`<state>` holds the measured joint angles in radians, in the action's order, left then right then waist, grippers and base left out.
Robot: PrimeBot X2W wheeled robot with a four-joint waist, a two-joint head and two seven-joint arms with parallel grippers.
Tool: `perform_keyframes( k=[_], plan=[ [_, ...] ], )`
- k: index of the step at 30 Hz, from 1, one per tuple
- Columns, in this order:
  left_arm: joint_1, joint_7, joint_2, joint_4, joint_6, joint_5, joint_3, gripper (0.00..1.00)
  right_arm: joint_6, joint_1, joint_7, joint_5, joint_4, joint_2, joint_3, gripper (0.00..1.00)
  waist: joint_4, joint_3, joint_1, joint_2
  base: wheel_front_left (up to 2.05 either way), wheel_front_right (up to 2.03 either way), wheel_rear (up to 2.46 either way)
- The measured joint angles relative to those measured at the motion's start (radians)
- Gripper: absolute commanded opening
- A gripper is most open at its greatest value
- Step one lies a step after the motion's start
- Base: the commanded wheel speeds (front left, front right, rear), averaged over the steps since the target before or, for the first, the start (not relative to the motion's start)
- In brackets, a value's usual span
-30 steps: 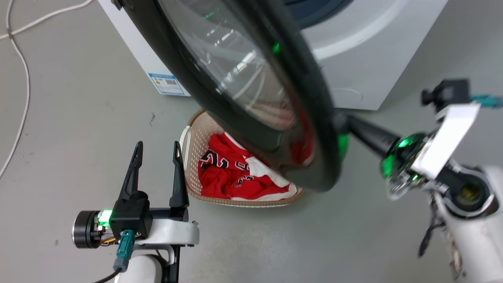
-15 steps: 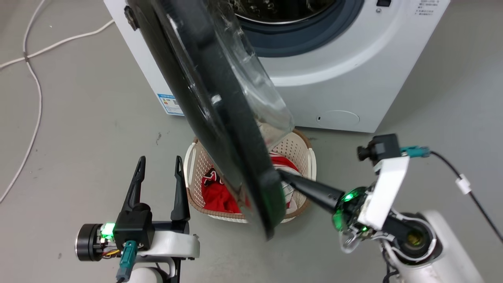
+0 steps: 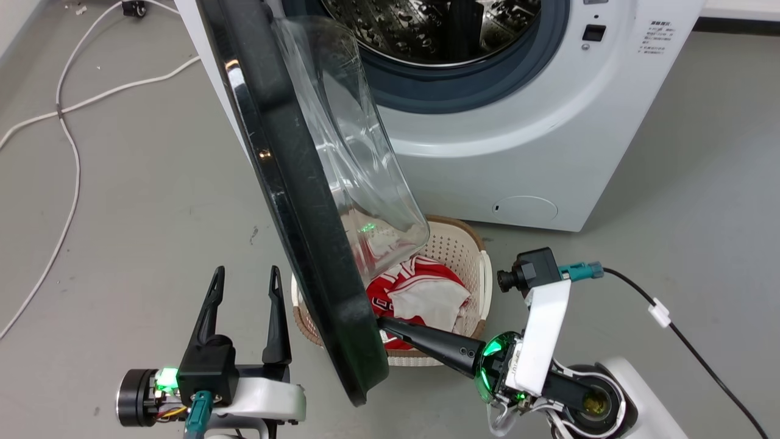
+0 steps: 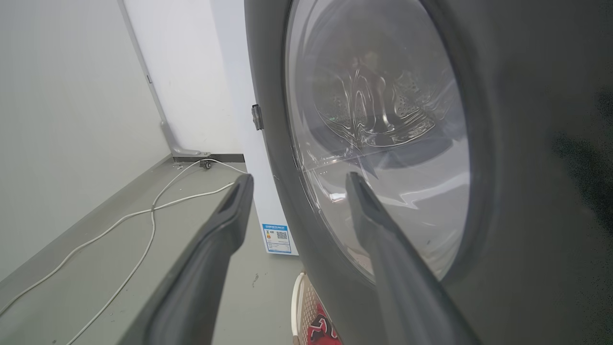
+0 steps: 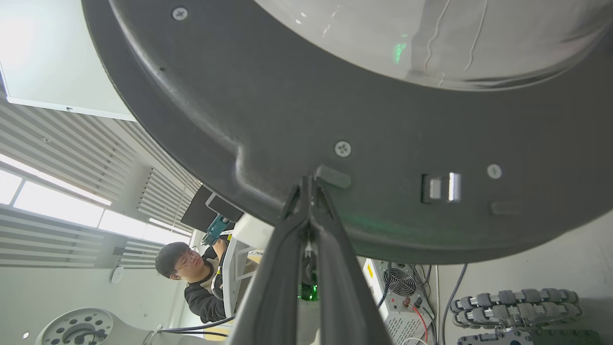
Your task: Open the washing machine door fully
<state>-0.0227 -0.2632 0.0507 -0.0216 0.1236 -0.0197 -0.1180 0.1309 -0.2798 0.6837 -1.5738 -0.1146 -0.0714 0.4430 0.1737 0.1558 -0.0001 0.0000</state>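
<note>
The washing machine door [image 3: 292,183] juts forward over the basket [image 3: 484,268] on the floor [image 3: 140,201] before the washing machine [image 3: 518,140]. The left end effector [image 3: 246,269] is on its left, and the right end effector [image 3: 381,322] touches its right.

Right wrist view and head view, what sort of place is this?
Likely a robotics lab, not a home: the washing machine stands on a bare grey floor with loose white cables, and an electronics box with a fan sits nearby.

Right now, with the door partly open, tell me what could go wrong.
1. The right claw is shut and only presses its tips against the door on its smooth inner face, so it could slip off.
2. The left claw stands open just outside the door. If the door swings wider, it may strike that claw.
</note>
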Motion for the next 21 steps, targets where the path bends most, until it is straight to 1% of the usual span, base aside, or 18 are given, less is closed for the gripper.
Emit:
perform_keyframes(
  k=[4,9,12,15,17,18,19,20,21],
  plan=[
    [0.01,0.0,0.0,-0.002,0.0,0.004,0.005,1.0,0.0,0.02,-0.035,0.01,-0.002,0.002,-0.014,0.0,-0.002,-0.017,0.0,0.0,0.0,0.0,0.0],
    [0.035,0.0,0.001,-0.006,-0.001,0.004,0.019,1.0,0.0,0.065,-0.099,0.007,0.004,-0.002,-0.066,0.0,-0.013,-0.045,0.0,0.0,0.0,0.0,0.0],
    [0.052,0.0,0.001,-0.011,-0.004,0.004,0.023,1.0,0.0,0.111,-0.135,-0.007,0.029,-0.002,-0.101,0.0,-0.02,-0.071,0.0,0.0001,0.0,0.0,0.0],
    [0.068,0.0,0.001,-0.013,-0.006,0.004,0.027,1.0,0.0,0.164,-0.202,-0.012,0.071,-0.002,-0.159,0.0,-0.027,-0.098,0.0,0.0001,0.0,0.0,0.0],
    [0.081,0.0,0.002,-0.012,-0.006,0.004,0.03,1.0,0.0,0.197,-0.26,0.003,0.103,-0.002,-0.196,0.0,-0.032,-0.116,0.0,0.0,0.0,0.0,0.0],
    [0.087,0.0,0.002,-0.011,-0.006,0.004,0.033,1.0,0.0,0.21,-0.298,0.021,0.116,-0.002,-0.217,0.11,-0.036,-0.124,0.0,0.0001,0.0,0.0,0.0],
    [0.093,0.0,0.002,-0.011,-0.006,0.004,0.036,1.0,0.0,0.221,-0.337,0.04,0.13,-0.002,-0.235,0.38,-0.039,-0.132,0.0,0.0,0.0,0.0,0.0],
    [0.104,0.0,0.002,-0.009,-0.006,0.004,0.04,1.0,0.0,0.243,-0.43,0.095,0.153,-0.004,-0.265,1.0,-0.048,-0.145,-0.0001,0.0,0.0,0.0,0.0],
    [0.108,0.0,0.003,-0.006,-0.006,0.004,0.043,1.0,0.0,0.25,-0.478,0.135,0.165,-0.009,-0.272,1.0,-0.053,-0.15,0.0,0.0,0.0,0.0,0.0]
  ],
)
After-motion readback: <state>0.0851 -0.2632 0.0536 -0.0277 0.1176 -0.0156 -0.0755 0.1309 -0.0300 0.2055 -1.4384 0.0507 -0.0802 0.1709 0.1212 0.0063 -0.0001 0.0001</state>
